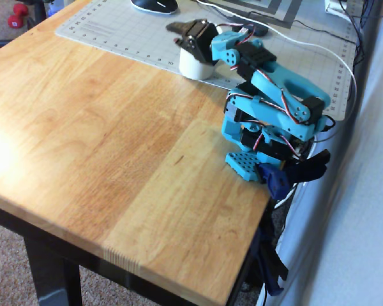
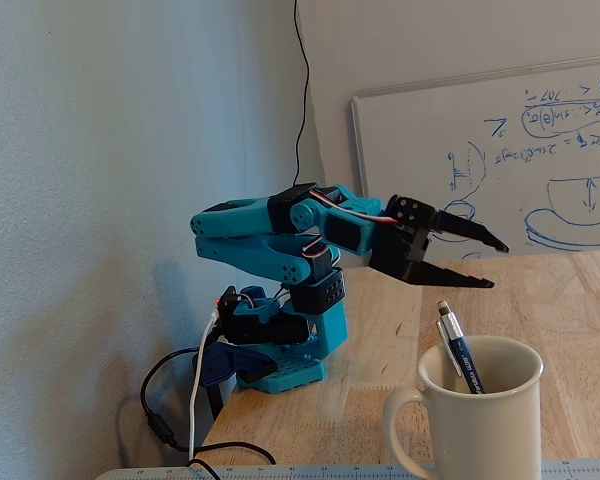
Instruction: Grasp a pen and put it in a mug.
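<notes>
The cream-white mug (image 2: 475,425) stands at the bottom right of the fixed view, handle to the left. The dark pen (image 2: 458,350) leans inside it, silver clip end sticking up above the rim. My gripper (image 2: 488,262) hovers open above the mug with nothing between its fingers, well clear of the pen. In the overhead view the gripper (image 1: 179,33) covers the top of the mug (image 1: 195,66), which stands on the cutting mat; the pen is hidden there.
The arm's blue base (image 1: 262,150) sits at the table's right edge in the overhead view. A grey cutting mat (image 1: 115,29) covers the far part of the wooden table (image 1: 96,140). A whiteboard (image 2: 500,170) leans at the back.
</notes>
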